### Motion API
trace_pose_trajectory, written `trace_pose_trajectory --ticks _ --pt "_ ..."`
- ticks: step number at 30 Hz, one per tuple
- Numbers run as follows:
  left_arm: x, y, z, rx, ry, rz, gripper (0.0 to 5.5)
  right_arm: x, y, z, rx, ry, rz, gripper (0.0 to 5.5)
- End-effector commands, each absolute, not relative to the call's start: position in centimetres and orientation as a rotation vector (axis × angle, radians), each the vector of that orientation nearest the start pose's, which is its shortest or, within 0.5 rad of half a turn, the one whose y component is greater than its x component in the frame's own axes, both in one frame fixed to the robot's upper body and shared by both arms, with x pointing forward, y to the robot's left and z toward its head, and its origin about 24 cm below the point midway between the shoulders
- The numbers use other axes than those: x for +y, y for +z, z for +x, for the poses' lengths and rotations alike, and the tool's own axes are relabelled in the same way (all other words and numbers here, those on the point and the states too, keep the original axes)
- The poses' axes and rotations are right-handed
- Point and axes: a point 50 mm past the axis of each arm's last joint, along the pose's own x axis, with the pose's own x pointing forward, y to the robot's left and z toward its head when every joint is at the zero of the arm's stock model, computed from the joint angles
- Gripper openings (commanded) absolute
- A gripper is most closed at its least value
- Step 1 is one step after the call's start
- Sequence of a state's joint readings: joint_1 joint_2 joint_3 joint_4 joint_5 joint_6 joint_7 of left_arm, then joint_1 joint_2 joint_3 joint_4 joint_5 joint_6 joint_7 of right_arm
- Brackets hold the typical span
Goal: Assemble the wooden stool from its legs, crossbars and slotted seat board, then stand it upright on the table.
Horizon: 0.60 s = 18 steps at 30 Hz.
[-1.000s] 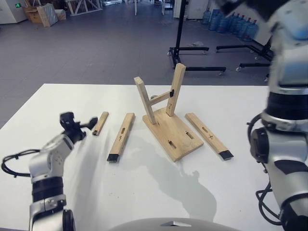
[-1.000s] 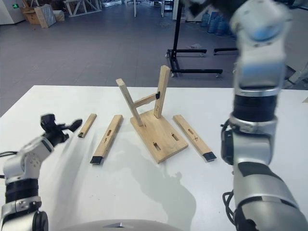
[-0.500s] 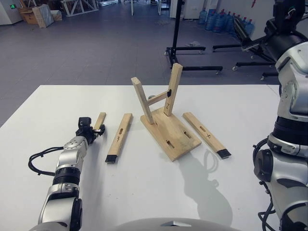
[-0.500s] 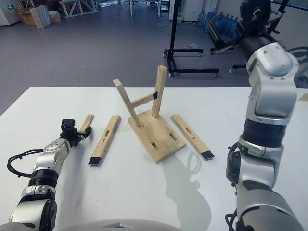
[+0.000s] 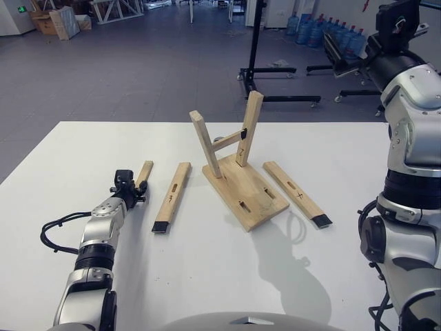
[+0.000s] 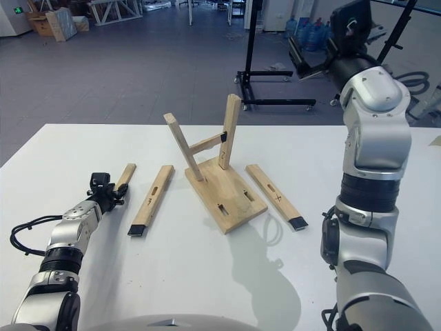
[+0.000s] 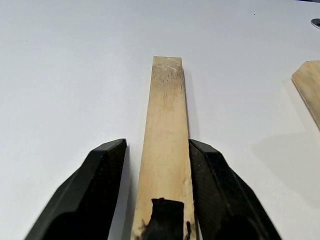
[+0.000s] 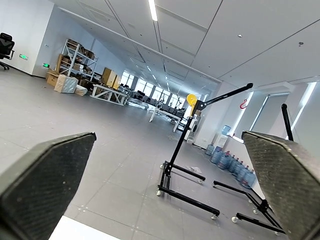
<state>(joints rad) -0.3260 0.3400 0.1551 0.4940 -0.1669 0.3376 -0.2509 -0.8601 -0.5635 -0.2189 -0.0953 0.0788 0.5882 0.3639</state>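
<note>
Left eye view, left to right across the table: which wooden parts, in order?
short crossbar → loose slotted leg → seat board with the upright leg frame plugged into it → second loose slotted leg

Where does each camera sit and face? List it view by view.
Left eye, right eye: on the head, looking forward and down at the table and seat board; left arm and right arm show.
Left wrist: on the left wrist, looking along the crossbar lying between the open fingers of the left end effector.
Right wrist: on the raised right arm, facing the hall; right end effector open.
Shared: eye views and left wrist show that crossbar.
</note>
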Motion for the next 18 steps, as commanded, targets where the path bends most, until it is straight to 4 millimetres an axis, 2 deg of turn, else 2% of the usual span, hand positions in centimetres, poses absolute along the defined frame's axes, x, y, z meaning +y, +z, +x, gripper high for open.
trace_pose_trajectory --ticks 1,3,6,9,11,13,15,16,17,18 --pt "23.9 -1.3 28.4 0.585 -0.05 -0.027 1.6 -22.3 30.6 32.1 -0.366 0.118 -0.364 5.4" --pt "23.9 -1.1 28.5 0.574 -0.056 -0.021 1.3 -22.5 30.6 32.1 -0.367 0.115 -0.355 5.4" --pt "24.1 -0.1 29.0 0.535 -0.055 -0.017 1.28 -22.8 30.6 32.1 -0.368 0.112 -0.341 5.4" --pt "24.6 2.6 30.2 0.432 -0.064 -0.007 1.28 -23.1 30.6 32.1 -0.369 0.102 -0.318 5.4" --pt "25.1 5.8 31.2 0.325 -0.066 0.028 1.28 -23.4 30.5 32.1 -0.367 0.095 -0.298 5.4" --pt "26.3 11.2 32.3 0.161 -0.053 0.099 1.28 -24.1 30.4 32.4 -0.36 0.069 -0.244 5.4" --pt "26.4 18.0 32.9 -0.045 -0.086 0.17 1.28 -25.6 30.5 32.6 -0.353 0.018 -0.161 5.4" --pt "25.7 22.1 33.0 -0.186 -0.133 0.216 1.28 -26.7 31.0 32.7 -0.349 0.009 -0.043 5.4" --pt "24.8 25.3 32.7 -0.3 -0.178 0.252 1.28 -27.4 31.4 32.8 -0.342 0.022 0.059 5.4" --pt "23.3 28.2 32.3 -0.412 -0.243 0.285 1.28 -26.6 32.3 32.9 -0.342 0.115 0.154 5.4"
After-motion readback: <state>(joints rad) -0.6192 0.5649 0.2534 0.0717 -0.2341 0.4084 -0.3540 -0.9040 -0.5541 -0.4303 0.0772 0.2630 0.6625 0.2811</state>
